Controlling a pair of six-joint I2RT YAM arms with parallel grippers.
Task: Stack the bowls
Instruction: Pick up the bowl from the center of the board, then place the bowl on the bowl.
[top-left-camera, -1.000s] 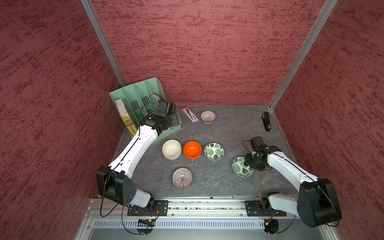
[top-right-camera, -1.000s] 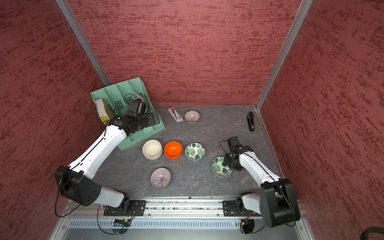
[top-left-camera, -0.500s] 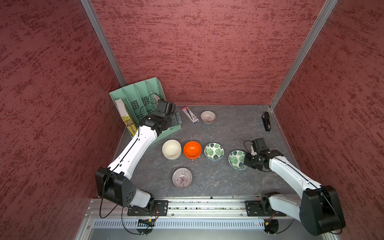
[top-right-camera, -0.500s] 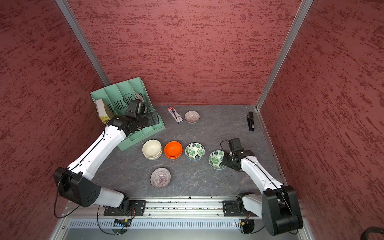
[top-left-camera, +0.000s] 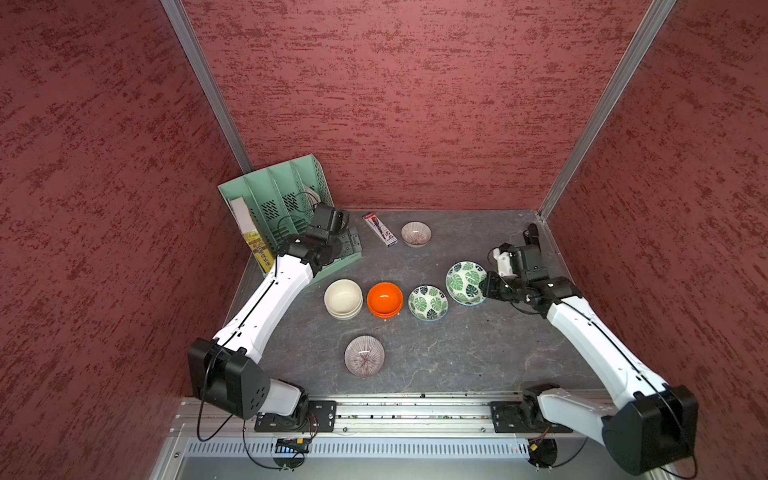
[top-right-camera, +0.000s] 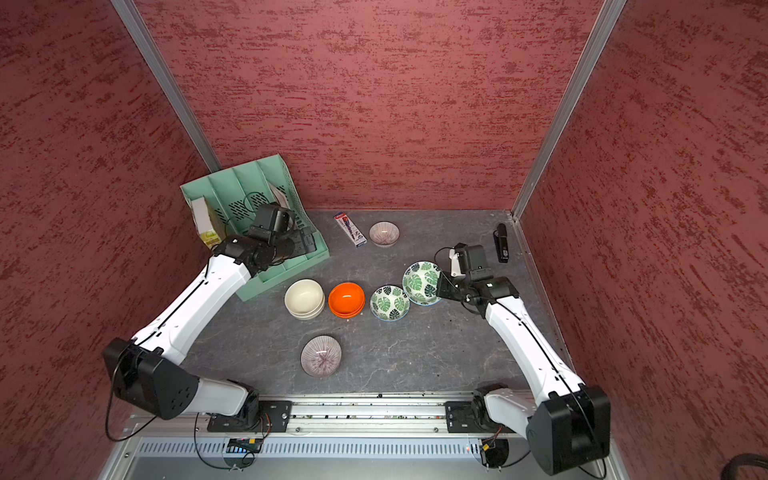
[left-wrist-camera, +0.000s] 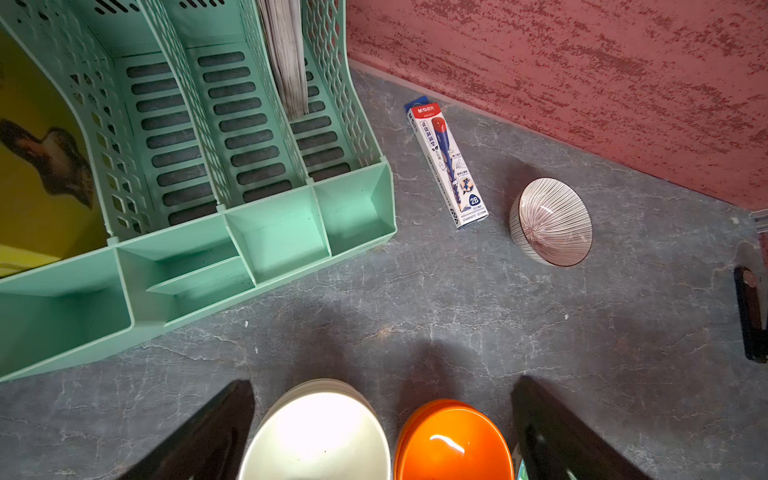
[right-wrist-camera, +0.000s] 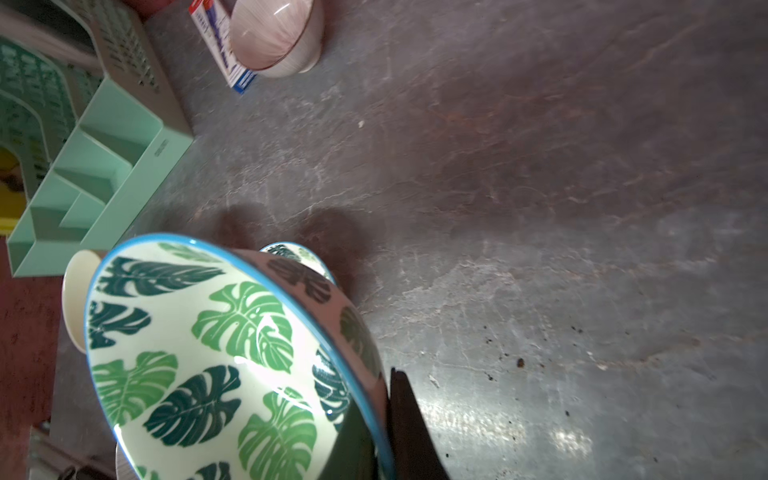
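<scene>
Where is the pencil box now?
In a top view, the pencil box lies at the back, slightly left of centre, between the green file rack and a purple-lined bowl.

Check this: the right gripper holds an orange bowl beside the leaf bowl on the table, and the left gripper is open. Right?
Not quite. The right gripper holds a second leaf bowl, not an orange one; the right wrist view shows it. The rest stands: it is beside the leaf bowl on the table, and the left gripper is open.
</scene>
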